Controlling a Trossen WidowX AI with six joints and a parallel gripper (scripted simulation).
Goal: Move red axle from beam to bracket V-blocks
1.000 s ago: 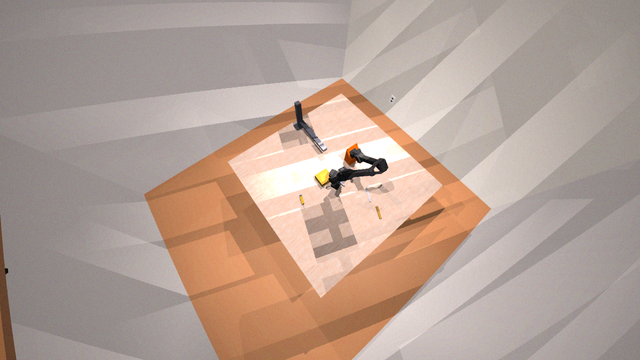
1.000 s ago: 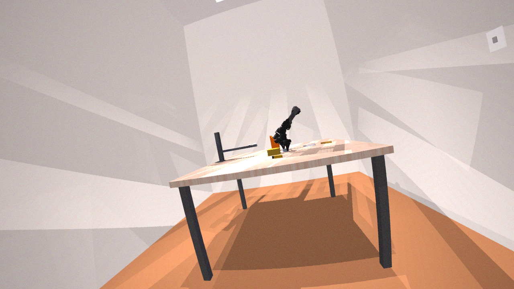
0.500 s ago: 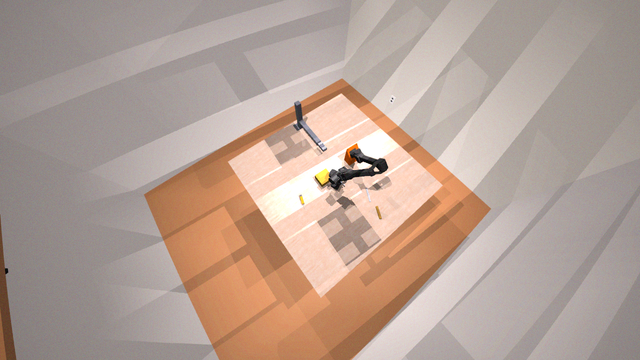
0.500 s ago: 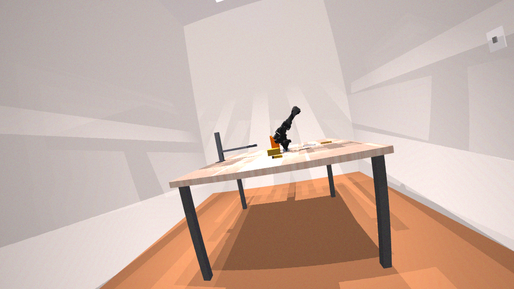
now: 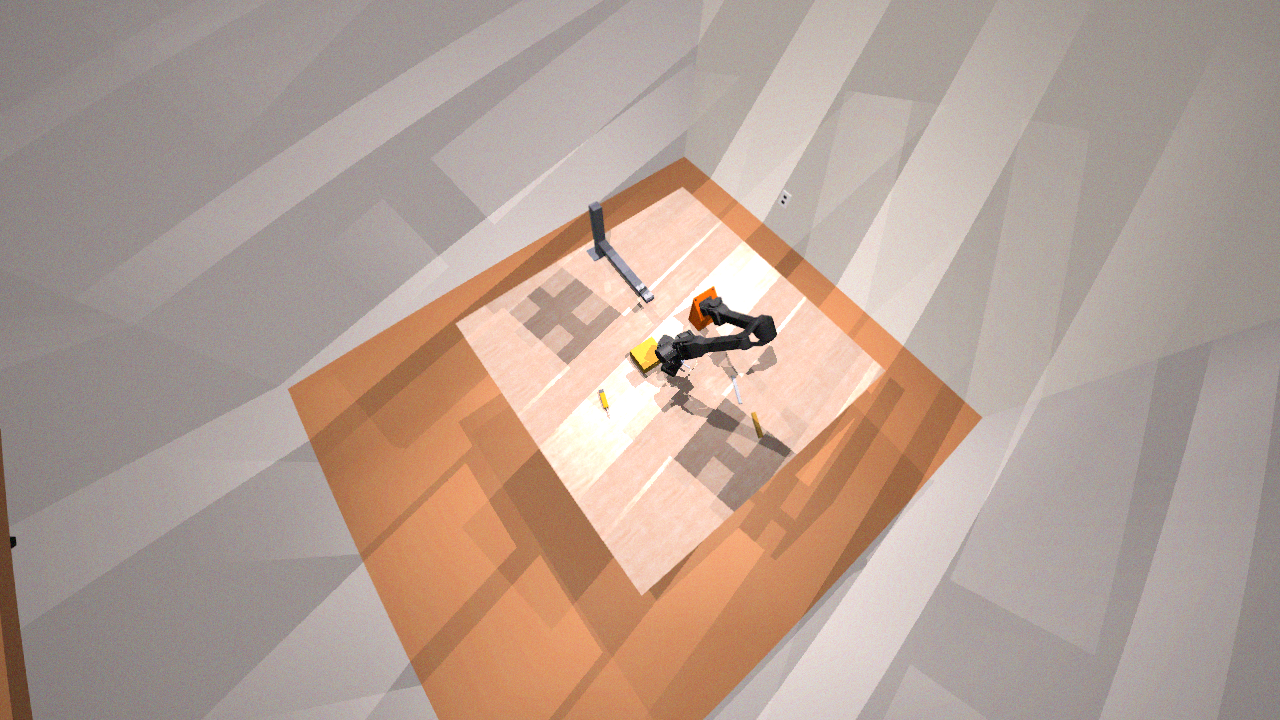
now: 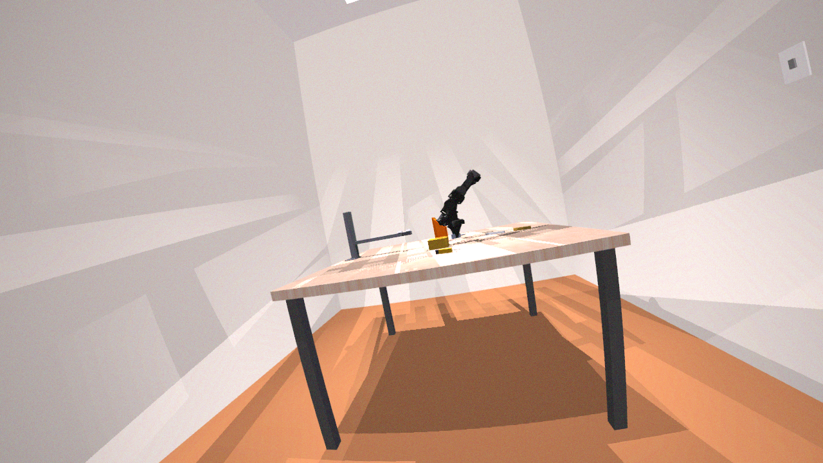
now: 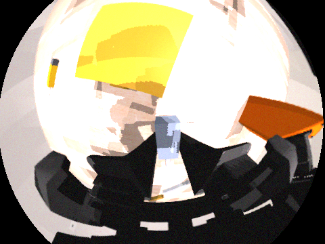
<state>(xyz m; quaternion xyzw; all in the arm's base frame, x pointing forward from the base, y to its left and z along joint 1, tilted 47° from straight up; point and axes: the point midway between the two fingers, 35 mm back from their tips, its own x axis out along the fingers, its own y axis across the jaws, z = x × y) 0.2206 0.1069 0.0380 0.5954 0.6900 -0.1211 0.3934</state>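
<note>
The hand (image 5: 682,365) (image 6: 455,234) (image 7: 166,134) is clamped on a blue-grey block (image 6: 455,236) (image 7: 167,135), one finger on each side of it. This block is low over the counter (image 5: 641,573) (image 6: 460,265), or on it; I cannot tell which. In the top view, the hand is inward from all four corners, just beside the yellow block (image 5: 646,354) (image 6: 438,242) (image 7: 135,44), which lies on the side toward the left corner. The arm's orange plate (image 5: 701,310) (image 6: 439,227) (image 7: 277,118) is nearer to the upper right edge.

The red axle I cannot find in any view, so its direction from the hand and its long axis cannot be told. It may be hidden at the hand, but this is a guess. Also the beam and the bracket with its V-blocks I cannot name with certainty.

What can be read is the gripped piece: in the wrist view its longer side runs between the fingers, about toward the yellow block, and the fingers press across it. There is only one arm, so this arm must do the work. If the piece belongs to the axle, I judge that the pull should follow the axle's own line; a sideways pull could drag the beam from its place.
</note>
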